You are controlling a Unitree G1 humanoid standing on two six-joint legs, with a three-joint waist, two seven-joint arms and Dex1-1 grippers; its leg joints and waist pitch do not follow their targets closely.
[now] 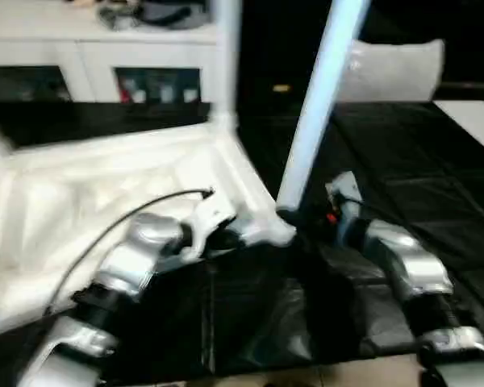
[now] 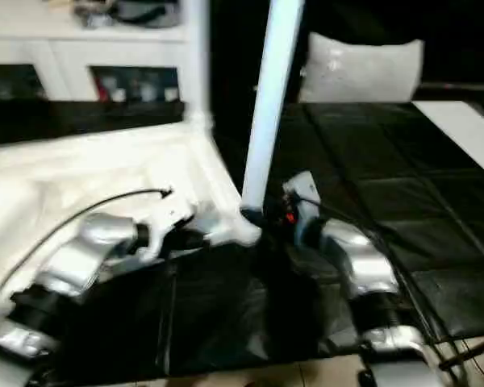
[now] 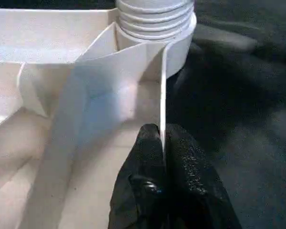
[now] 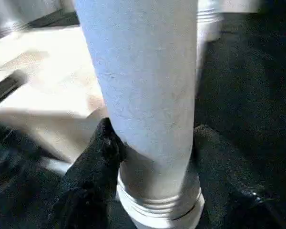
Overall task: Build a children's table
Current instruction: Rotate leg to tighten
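The children's table top (image 1: 105, 185) lies upside down on the black mat, ribbed underside up. One white leg (image 1: 319, 105) stands, leaning a little, in the near corner socket (image 1: 278, 230). Another leg (image 1: 226, 56) stands in the far corner. My left gripper (image 3: 163, 131) is shut on the thin side wall of the top (image 3: 133, 76), just short of the threaded socket (image 3: 155, 19). My right gripper (image 4: 152, 157) is at the base of the near leg (image 4: 143, 71), with a black finger (image 4: 93, 176) pressed against its side.
A white cabinet with glass doors (image 1: 89, 56) stands behind the table top. A pale bag (image 1: 395, 68) sits at the back right, and a flat white board (image 1: 476, 121) lies at the right edge. Black mat (image 1: 403, 169) stretches to the right; light floor (image 1: 347, 375) shows at the front.
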